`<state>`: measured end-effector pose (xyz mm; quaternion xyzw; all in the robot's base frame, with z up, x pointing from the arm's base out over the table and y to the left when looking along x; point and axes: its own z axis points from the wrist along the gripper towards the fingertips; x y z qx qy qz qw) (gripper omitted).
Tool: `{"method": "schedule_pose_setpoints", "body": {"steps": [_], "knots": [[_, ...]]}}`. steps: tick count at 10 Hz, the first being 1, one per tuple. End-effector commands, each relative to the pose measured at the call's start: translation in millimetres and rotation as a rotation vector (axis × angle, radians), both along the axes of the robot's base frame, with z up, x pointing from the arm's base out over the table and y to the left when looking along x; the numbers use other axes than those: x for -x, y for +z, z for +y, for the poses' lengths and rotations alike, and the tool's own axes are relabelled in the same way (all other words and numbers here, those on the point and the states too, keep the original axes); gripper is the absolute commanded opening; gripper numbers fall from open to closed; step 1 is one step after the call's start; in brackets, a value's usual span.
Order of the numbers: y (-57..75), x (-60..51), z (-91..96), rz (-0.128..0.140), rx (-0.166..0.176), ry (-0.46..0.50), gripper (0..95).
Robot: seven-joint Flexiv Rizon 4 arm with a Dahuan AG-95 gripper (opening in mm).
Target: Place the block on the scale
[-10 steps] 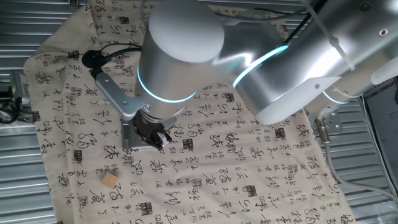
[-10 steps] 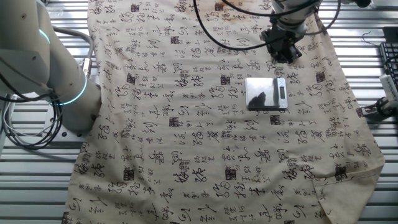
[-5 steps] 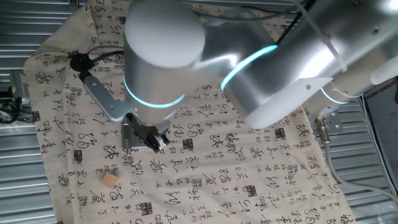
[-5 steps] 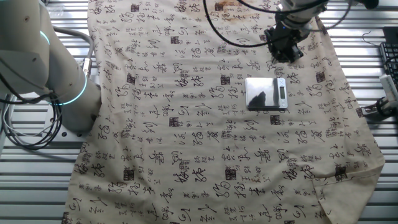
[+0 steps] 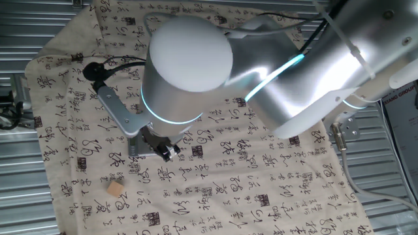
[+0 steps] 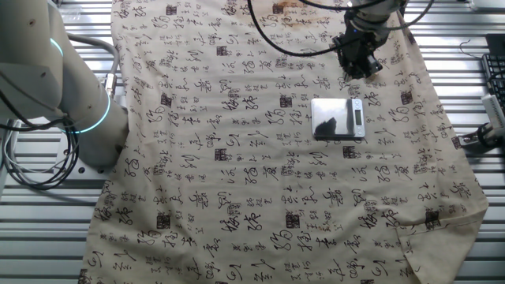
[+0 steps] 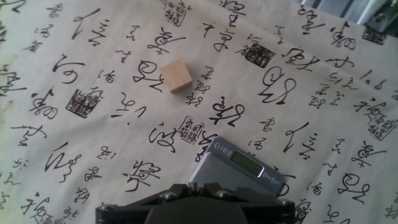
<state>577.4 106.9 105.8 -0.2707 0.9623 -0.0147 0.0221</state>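
I am looking at a bench [image 6: 63, 237] of ribbed metal slats, draped with a cream cloth [image 6: 237, 158] printed all over in black calligraphy and small square seals. At the left edge of the other fixed view the robot's grey base [image 6: 55, 87] is standing with its cyan ring glowing. Black cables [image 6: 292, 31] are looping over the cloth's upper part toward the wrist.

In one fixed view the bulky silver arm [image 5: 261, 78] is filling the upper middle of the frame and blocking most of the scale; I am seeing only a sliver of grey plate at the pincer's left. From the other fixed view the scale [image 6: 338, 119] is lying flat right of centre, its lighter strip on the right edge, with nothing on the plate.

The pincer [image 5: 163, 147] is hanging over the cloth just beside the scale; in the other fixed view the pincer [image 6: 357, 59] is sitting above the plate toward the top of the frame. The jaws are pressed together; nothing shows in them.

The block [image 5: 115, 188] is resting on the cloth at lower left of one fixed view, apart from the pincer, down and to its left. In the hand view the block [image 7: 175, 75] is lying upper centre, with the scale [image 7: 239, 170] nearer the bottom edge, by the pincer's dark body.
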Motion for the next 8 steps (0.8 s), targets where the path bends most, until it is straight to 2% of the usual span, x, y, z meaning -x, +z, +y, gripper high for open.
{"method": "schedule_pose_setpoints", "body": {"steps": [1, 5, 8], "knots": [[0.3, -0.1, -0.6, 0.005, -0.012, 0.002, 0.0], [-0.1, -1.1, 0.0, 0.011, -0.018, 0.011, 0.0], [-8.2, -13.5, 8.3, 0.010, -0.023, 0.007, 0.0]]}}
